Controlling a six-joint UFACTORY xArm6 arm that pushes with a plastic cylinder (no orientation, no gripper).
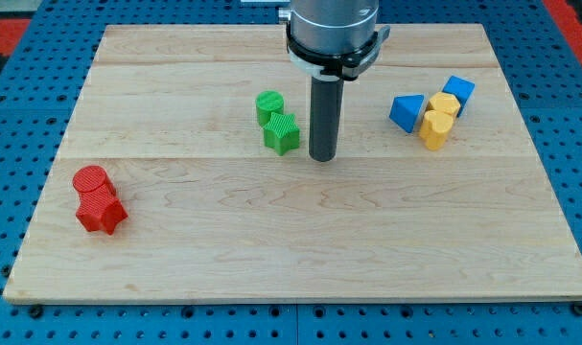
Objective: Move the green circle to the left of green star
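Observation:
The green circle sits on the wooden board, touching the green star at the star's upper left. My tip rests on the board just to the right of the green star, a small gap apart from it. The dark rod hangs from the grey arm head at the view's top.
A red circle and a red star touch at the board's left. At the right a blue triangle, a blue cube, and two yellow blocks cluster together. Blue perforated table surrounds the board.

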